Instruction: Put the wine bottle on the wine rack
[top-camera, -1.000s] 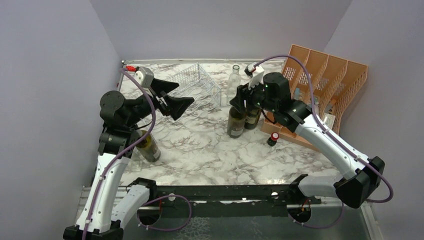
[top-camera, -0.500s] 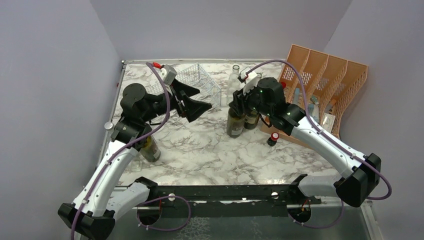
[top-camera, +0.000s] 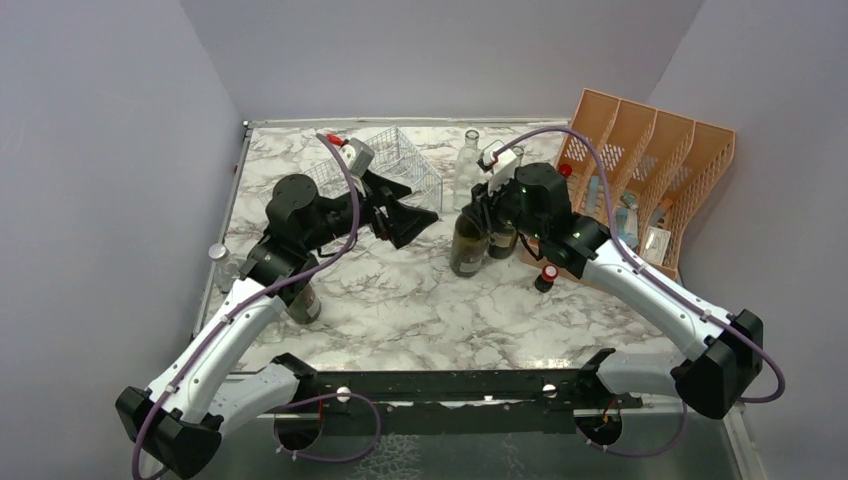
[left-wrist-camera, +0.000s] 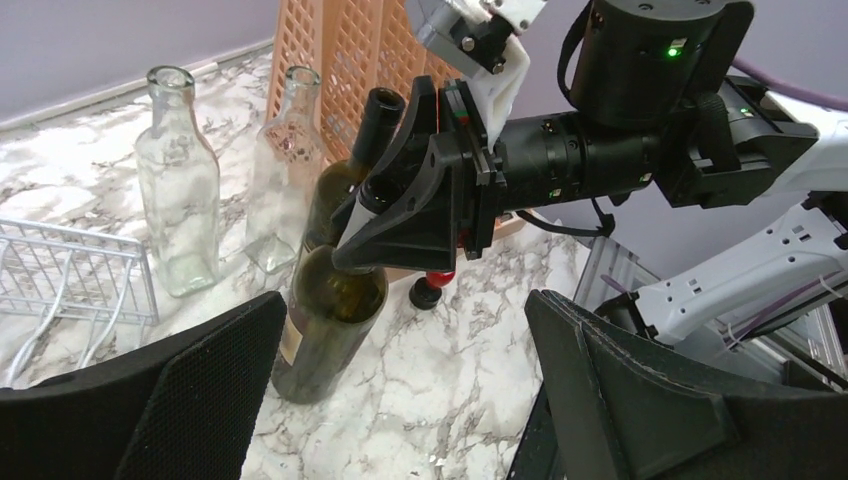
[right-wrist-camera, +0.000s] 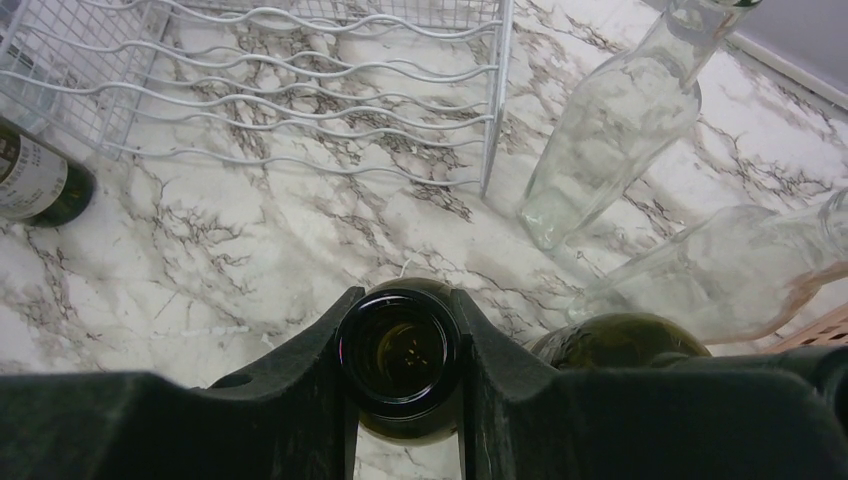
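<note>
We clamp our right gripper (right-wrist-camera: 400, 335) on the bottle (left-wrist-camera: 330, 315) neck, centre frame; our left gripper (top-camera: 408, 214) gapes wide below the rack (top-camera: 398, 160).

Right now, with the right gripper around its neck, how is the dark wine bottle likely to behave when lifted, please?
The wine bottle is smooth glass, pinched only at the neck by the right gripper, so it may slip or swing. It leans, so if released it would probably topple.
</note>
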